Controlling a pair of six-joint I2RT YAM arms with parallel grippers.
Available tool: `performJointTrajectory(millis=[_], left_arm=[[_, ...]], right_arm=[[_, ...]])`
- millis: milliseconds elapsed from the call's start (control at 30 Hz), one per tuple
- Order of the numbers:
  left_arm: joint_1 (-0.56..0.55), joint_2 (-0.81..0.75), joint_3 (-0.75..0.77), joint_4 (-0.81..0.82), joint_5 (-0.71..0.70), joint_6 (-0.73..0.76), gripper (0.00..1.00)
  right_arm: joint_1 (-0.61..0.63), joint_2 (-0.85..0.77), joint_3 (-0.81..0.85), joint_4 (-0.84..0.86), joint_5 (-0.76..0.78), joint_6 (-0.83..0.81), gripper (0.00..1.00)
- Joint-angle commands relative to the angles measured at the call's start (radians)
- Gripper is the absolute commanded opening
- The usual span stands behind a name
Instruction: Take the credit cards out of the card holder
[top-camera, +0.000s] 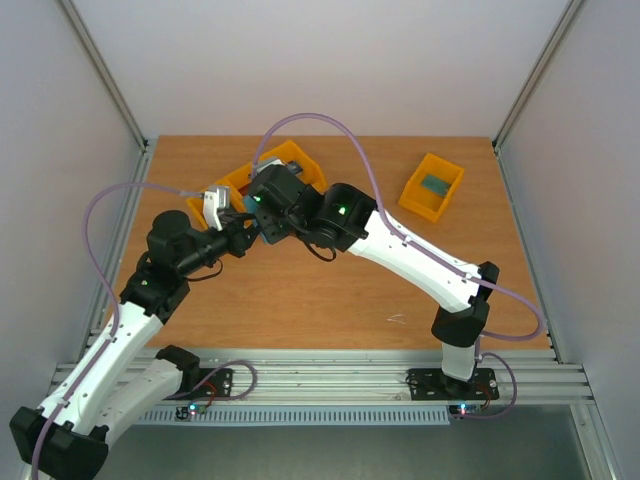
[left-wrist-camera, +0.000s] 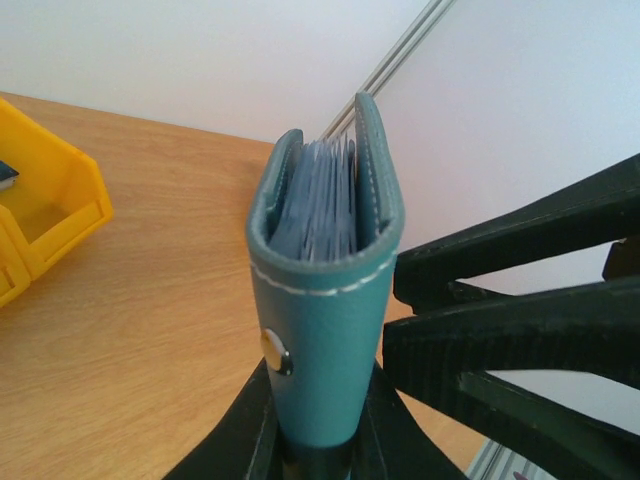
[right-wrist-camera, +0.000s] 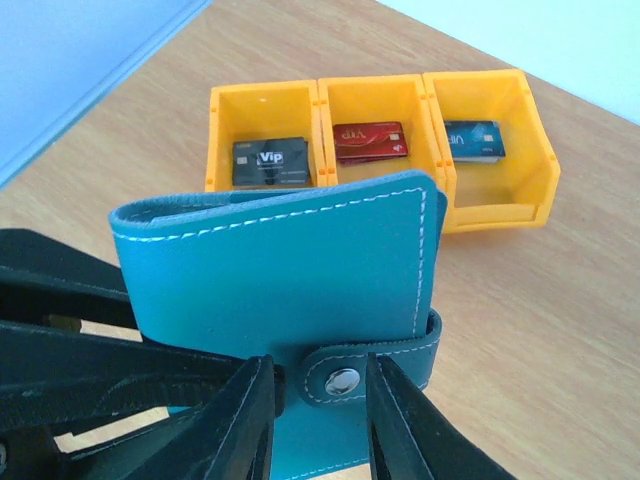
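**Top view:** both arms meet over the table (top-camera: 300, 300), before a row of orange bins (top-camera: 300, 165); bare wood lies nearer.
**Left wrist:** left pincer (left-wrist-camera: 318, 445) clenched on the upright card holder (left-wrist-camera: 320, 320), clear plastic sleeves showing at its top edge.
**Right wrist:** right pincer (right-wrist-camera: 320, 420) straddles the snap strap (right-wrist-camera: 345, 375), grip undeterminable; orange bins behind, a small stack of cards in each.

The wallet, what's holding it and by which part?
The left gripper clamps the wallet at its lower end, beside the snap stud. The right gripper straddles the strap; whether it grips cannot be told.
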Motion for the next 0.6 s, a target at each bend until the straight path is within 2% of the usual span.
performJointTrajectory(millis=[0,300,400,567], left_arm=[[-0.01,-0.026,0.0,0.081,0.023,-0.006,0.0],[-0.01,-0.026,-0.005,0.097,0.006,-0.005,0.0],[-0.01,-0.021,-0.009,0.15,0.018,-0.007,0.0],[-0.01,-0.014,0.0,0.193,0.045,0.002,0.0]], right_arm=[[-0.015,0.029,0.02,0.034,0.003,0.074,0.25],[-0.013,0.037,-0.034,-0.007,-0.002,0.117,0.29],[-0.016,0.05,-0.06,-0.005,-0.008,0.118,0.3],[-0.032,0.065,-0.064,0.003,-0.01,0.121,0.27]])
